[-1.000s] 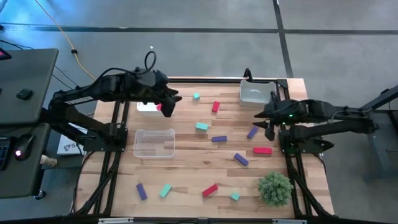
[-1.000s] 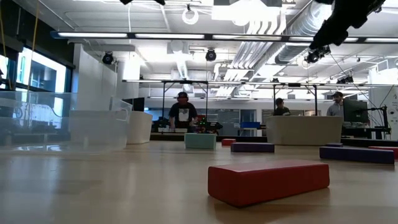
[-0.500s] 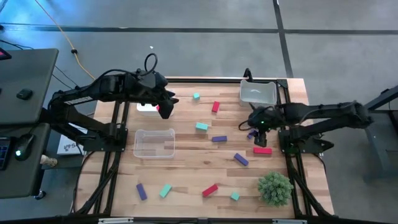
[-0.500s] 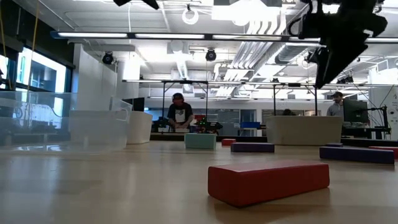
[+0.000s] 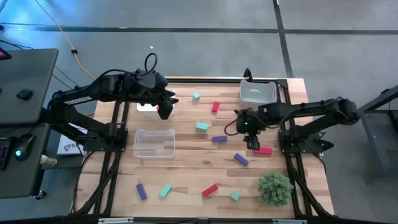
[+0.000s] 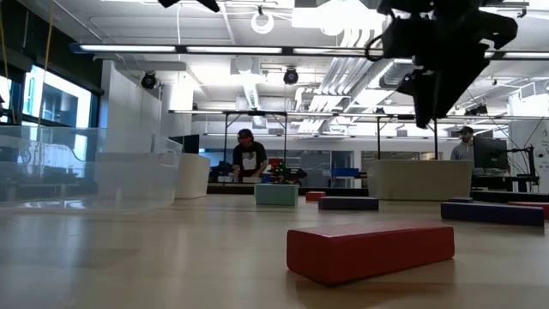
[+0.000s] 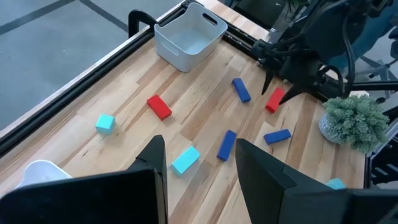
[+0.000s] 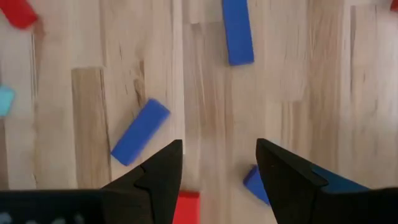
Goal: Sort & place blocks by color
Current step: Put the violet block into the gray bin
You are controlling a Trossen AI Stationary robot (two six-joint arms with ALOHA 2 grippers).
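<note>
Red, teal and purple blocks lie flat and scattered over the wooden table (image 5: 186, 168). My right gripper (image 5: 253, 142) hangs open above the table's right middle, touching nothing. Its wrist view shows bare wood between the fingers (image 8: 217, 149), with a purple block (image 8: 258, 183) and a red block (image 8: 186, 205) under the fingertips and a purple bar (image 8: 140, 132) off to one side. A red bar (image 5: 262, 150) lies just beside it. My left gripper (image 5: 166, 106) waits open (image 7: 199, 146) above the far left, by a white bin (image 5: 146, 107).
A clear bin (image 5: 154, 143) stands left of centre and another bin (image 5: 257, 92) at the far right corner. A green spiky plant ball (image 5: 275, 188) sits at the near right. In the low view a red bar (image 6: 369, 249) lies nearest the camera; people stand in the room behind.
My right gripper has moved from beside the far right bin toward the table's left and near edge, and now hangs over the purple and red blocks at the right middle, covering one purple block in the high view. No block has moved.
</note>
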